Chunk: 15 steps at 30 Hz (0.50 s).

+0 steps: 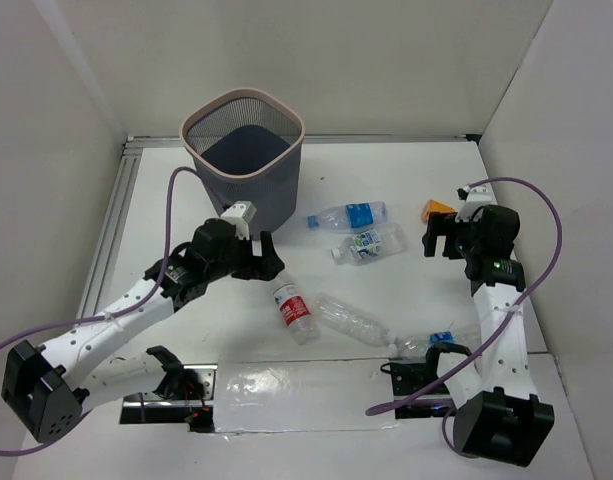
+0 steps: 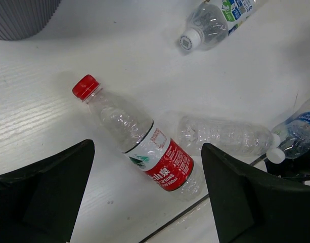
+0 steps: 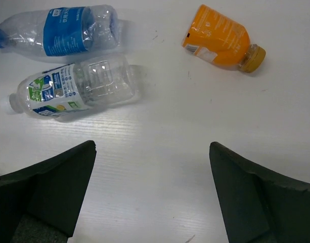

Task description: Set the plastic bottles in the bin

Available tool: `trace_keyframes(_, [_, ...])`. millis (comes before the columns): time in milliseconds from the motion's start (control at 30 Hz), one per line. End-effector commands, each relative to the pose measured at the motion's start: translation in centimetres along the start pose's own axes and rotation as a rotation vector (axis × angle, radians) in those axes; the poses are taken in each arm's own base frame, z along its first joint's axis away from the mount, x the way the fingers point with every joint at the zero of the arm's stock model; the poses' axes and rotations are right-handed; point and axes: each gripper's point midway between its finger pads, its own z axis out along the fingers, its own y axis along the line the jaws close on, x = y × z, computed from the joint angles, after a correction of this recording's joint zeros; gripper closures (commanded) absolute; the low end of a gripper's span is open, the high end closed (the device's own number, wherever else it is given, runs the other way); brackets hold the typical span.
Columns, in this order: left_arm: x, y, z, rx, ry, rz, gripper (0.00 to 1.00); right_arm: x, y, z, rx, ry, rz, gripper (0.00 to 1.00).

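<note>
The dark grey mesh bin (image 1: 248,158) stands at the back left; its wall shows in the left wrist view (image 2: 18,17). A red-label bottle (image 1: 293,306) (image 2: 139,140) lies just right of my open, empty left gripper (image 1: 264,258) (image 2: 147,195). A clear label-less bottle (image 1: 352,320) (image 2: 225,135) lies beside it, and a white-capped one (image 1: 426,341) (image 2: 299,132) further right. A blue-label bottle (image 1: 348,215) (image 3: 61,30) and a green-white-label bottle (image 1: 368,244) (image 3: 76,88) (image 2: 218,20) lie mid-table. My right gripper (image 1: 441,236) (image 3: 152,195) is open and empty, right of them.
A small orange bottle (image 1: 437,208) (image 3: 223,39) lies by the right gripper's far side. A shiny taped strip (image 1: 286,385) runs along the near table edge between the arm bases. White walls close the table at left, back and right.
</note>
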Motion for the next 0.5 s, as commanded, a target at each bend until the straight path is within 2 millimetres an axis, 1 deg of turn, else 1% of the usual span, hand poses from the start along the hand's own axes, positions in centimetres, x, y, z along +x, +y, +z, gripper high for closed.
trace_keyframes(0, [-0.7, -1.3, 0.3, 0.024, -0.027, -0.027, 0.00, -1.2, -0.2, -0.8, 0.011, -0.038, -0.017, 0.00])
trace_keyframes(33, [-0.8, -1.2, 0.3, 0.015, -0.032, -0.040, 0.00, -1.5, -0.2, -0.7, 0.004, -0.048, -0.047, 0.00])
trace_keyframes(67, [-0.7, -1.4, 0.3, 0.015, -0.033, -0.046, 0.00, -1.2, -0.1, -0.8, -0.009, -0.049, -0.099, 0.00])
trace_keyframes(100, [-0.4, -1.5, 0.6, 0.010, -0.025, -0.040, 0.00, -0.8, 0.5, -0.6, -0.046, -0.044, -0.115, 0.00])
trace_keyframes(133, [0.0, -1.1, 0.9, -0.009, -0.015, -0.055, 0.00, -0.8, 0.7, -0.6, -0.061, -0.047, -0.135, 0.00])
trace_keyframes(167, [0.1, -1.2, 0.9, -0.013, -0.018, -0.061, 0.00, -0.8, 1.0, -0.6, -0.078, -0.051, -0.136, 0.00])
trace_keyframes(200, [0.2, -1.0, 1.1, -0.025, -0.015, -0.060, 0.00, -0.7, 1.2, -0.4, -0.096, -0.044, -0.132, 0.04])
trace_keyframes(233, [0.6, -1.2, 1.1, -0.023, -0.003, -0.068, 0.00, -0.5, 1.4, -0.5, -0.113, -0.040, -0.125, 0.12])
trace_keyframes(267, [0.5, -1.0, 1.1, -0.032, -0.009, -0.068, 0.00, -0.3, 1.5, -0.3, -0.124, -0.032, -0.121, 0.14])
trace_keyframes(300, [0.6, -1.2, 1.1, -0.034, -0.011, -0.072, 0.00, -0.3, 1.5, -0.3, -0.124, -0.032, -0.121, 0.18])
trace_keyframes(333, [0.6, -0.9, 1.3, -0.050, -0.011, -0.072, 0.00, -0.7, 1.7, -0.2, -0.135, -0.046, -0.125, 0.37])
trace_keyframes(367, [0.5, -0.8, 1.3, -0.058, -0.017, -0.087, 0.00, -0.6, 1.6, -0.2, -0.125, -0.043, -0.116, 0.59])
trace_keyframes(400, [0.6, -0.7, 1.5, -0.080, -0.014, -0.105, 0.03, -0.7, 1.3, 0.0, -0.113, -0.042, -0.106, 0.98])
trace_keyframes(433, [1.0, -0.5, 1.9, -0.091, 0.001, -0.115, 0.11, -0.5, 1.1, 0.2, -0.104, -0.031, -0.090, 1.00])
trace_keyframes(467, [1.1, -0.2, 2.2, -0.113, -0.002, -0.143, 0.27, -0.5, 1.1, 0.2, -0.104, -0.031, -0.090, 0.85])
